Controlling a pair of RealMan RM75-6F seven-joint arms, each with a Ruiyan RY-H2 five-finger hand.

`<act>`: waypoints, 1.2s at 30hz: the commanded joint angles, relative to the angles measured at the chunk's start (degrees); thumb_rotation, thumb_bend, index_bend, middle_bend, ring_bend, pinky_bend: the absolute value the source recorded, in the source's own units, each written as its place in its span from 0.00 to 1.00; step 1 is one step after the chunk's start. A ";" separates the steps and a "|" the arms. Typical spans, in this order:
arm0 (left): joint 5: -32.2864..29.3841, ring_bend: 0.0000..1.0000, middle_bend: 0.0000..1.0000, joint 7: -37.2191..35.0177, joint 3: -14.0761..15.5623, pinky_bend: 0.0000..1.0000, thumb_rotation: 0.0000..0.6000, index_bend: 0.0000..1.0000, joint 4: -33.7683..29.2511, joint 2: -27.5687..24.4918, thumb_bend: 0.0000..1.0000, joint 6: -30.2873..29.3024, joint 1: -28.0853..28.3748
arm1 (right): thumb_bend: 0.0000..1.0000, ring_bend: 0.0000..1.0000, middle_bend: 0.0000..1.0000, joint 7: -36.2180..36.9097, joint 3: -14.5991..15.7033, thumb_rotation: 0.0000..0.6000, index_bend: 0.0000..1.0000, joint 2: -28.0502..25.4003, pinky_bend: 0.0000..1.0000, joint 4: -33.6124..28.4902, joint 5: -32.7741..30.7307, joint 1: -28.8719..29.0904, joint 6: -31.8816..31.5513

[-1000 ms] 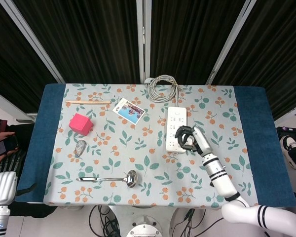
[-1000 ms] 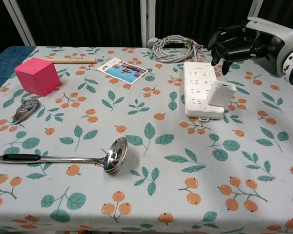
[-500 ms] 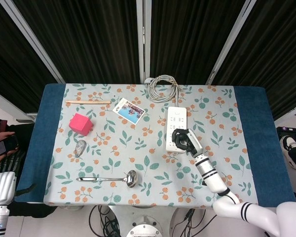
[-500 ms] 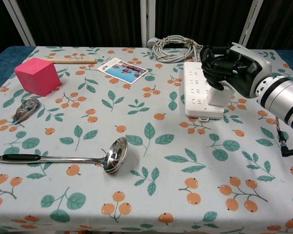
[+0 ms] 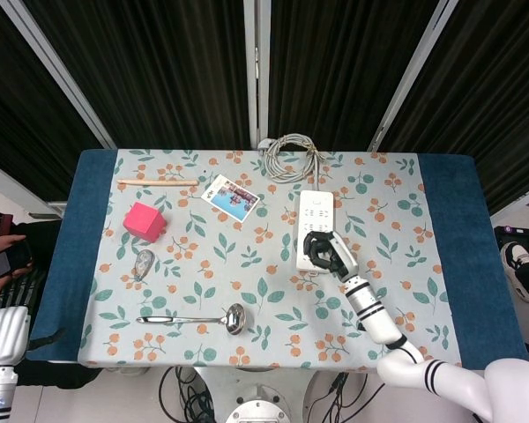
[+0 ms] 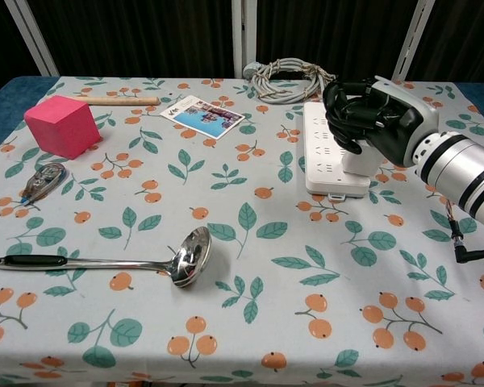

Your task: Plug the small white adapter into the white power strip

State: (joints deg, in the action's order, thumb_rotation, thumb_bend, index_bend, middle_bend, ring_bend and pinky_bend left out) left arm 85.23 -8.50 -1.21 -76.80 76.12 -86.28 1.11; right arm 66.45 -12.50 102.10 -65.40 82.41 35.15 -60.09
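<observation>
Looking down from the head view, the right hand (image 5: 323, 252) sits over the near end of the white power strip (image 5: 315, 211), hiding the adapter; the left hand is visible at the lower left corner. From the chest view, its dark fingers (image 6: 347, 113) curl over the small white adapter (image 6: 360, 159), which stands on the strip, apparently seating it. Next, I judge, comes a straight downward press. No readable writing or brand shows on anything
</observation>
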 commanded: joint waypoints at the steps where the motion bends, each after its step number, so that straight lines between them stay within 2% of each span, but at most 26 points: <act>1: -0.03 0.00 0.00 -0.18 0.03 0.00 1.00 0.06 0.19 0.08 0.00 0.04 -0.03 | 0.76 0.78 0.89 0.09 0.04 1.00 0.98 0.25 0.88 0.29 -0.10 0.09 0.03; 36: -0.05 0.00 0.00 -1.15 -0.04 0.00 1.00 0.06 1.44 0.61 0.00 0.02 -0.18 | 0.76 0.78 0.89 -1.67 1.34 1.00 0.98 2.51 0.88 2.39 0.54 1.37 -0.06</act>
State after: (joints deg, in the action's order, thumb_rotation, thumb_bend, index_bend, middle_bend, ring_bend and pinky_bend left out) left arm 85.18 -9.65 -1.24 -75.37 76.73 -86.26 0.93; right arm 64.83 -11.16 104.55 -63.07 82.96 36.48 -60.17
